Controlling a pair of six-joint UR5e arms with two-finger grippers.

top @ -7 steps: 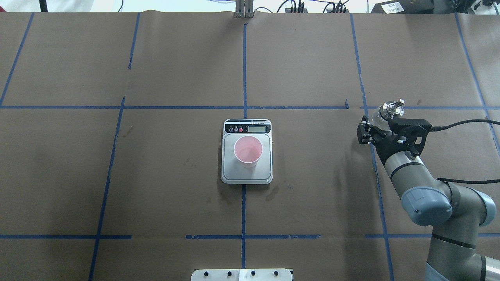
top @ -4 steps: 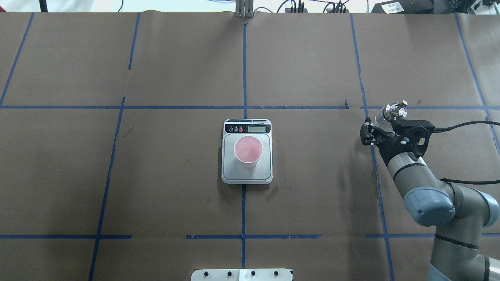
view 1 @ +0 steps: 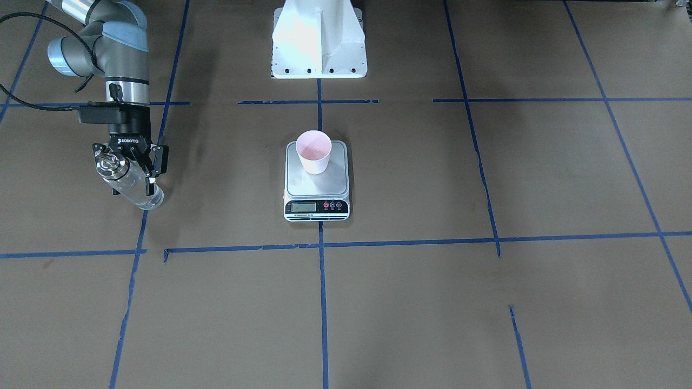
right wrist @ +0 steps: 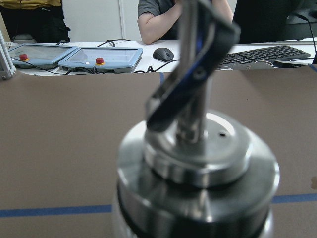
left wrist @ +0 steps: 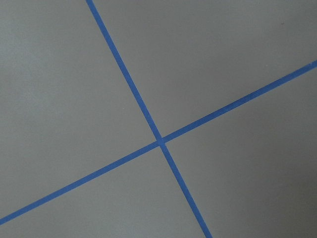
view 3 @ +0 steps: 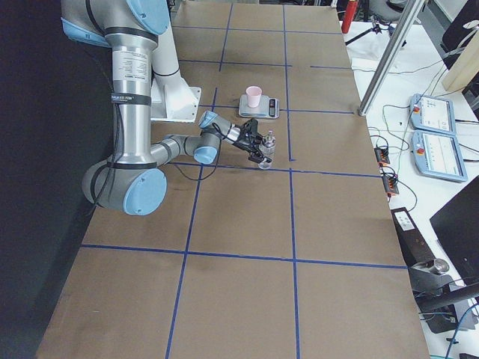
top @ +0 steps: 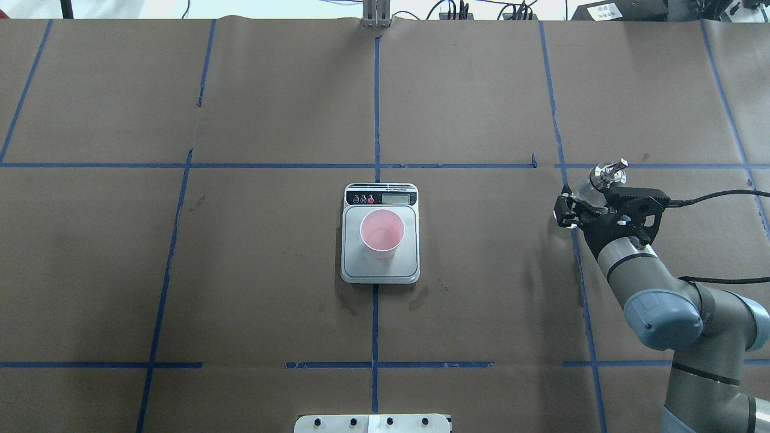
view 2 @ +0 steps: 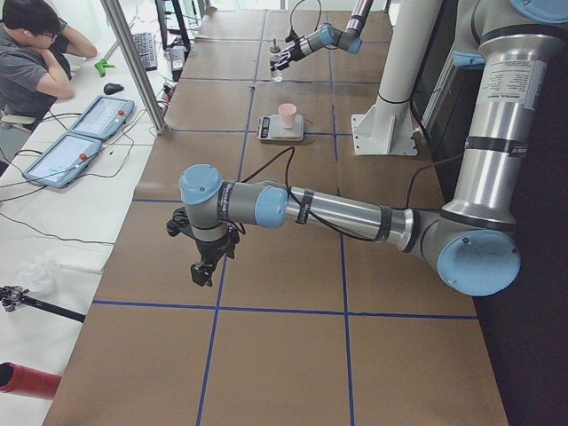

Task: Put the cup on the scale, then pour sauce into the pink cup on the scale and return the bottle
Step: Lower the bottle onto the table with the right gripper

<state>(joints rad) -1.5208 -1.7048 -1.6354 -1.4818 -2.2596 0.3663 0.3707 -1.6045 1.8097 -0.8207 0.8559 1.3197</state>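
Note:
The pale pink cup stands upright on the steel platform of the scale at the table's middle; both also show in the front view, the cup above the scale's black panel. My right gripper is shut on the clear glass bottle, far to the right of the scale. In the front view the bottle stands about upright with its base at the paper. Its silver spout cap fills the right wrist view. My left gripper shows only in the left side view; it is open and empty.
Brown paper with blue tape lines covers the table. The robot's white base stands behind the scale. Operators' tablets and a keyboard lie past the table's far edge. The left wrist view shows only crossed tape.
My right gripper has shifted a little to the right with the bottle in it. The cup and scale have not moved.

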